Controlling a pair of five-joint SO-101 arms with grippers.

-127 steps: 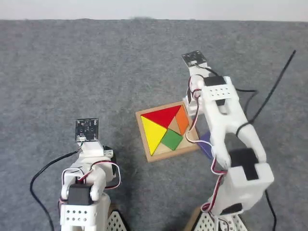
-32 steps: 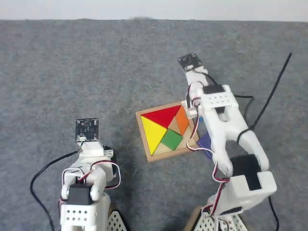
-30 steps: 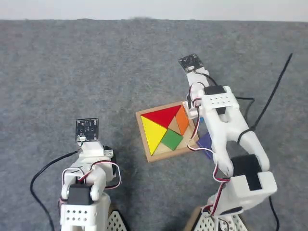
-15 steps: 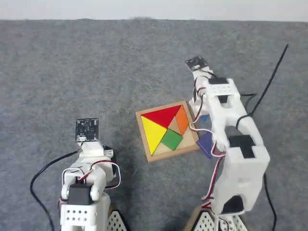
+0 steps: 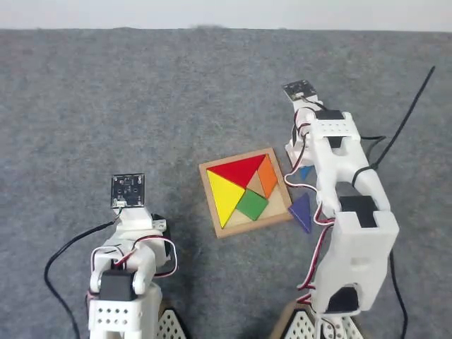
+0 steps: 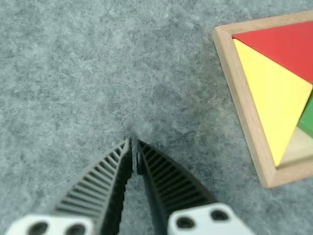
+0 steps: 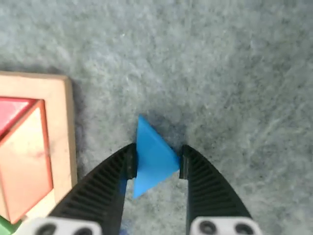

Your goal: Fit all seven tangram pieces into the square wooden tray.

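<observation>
A small blue triangle [image 7: 154,157] is pinched in the clenched right gripper [image 7: 157,152], just right of the square wooden tray [image 5: 209,202] at the centre of the high view, where a red triangle [image 5: 236,171], yellow triangle [image 5: 222,198], green square [image 5: 251,205] and orange piece [image 5: 267,175] are already seated. For a clean fit, the blue triangle should be carried over the rim, turned to match a bare gap and lowered flat before release. A purple piece [image 5: 301,210] is seen on the carpet [image 5: 141,106] by the tray's lower right corner, and the left gripper [image 6: 133,144], closed and empty, is placed at lower left.
</observation>
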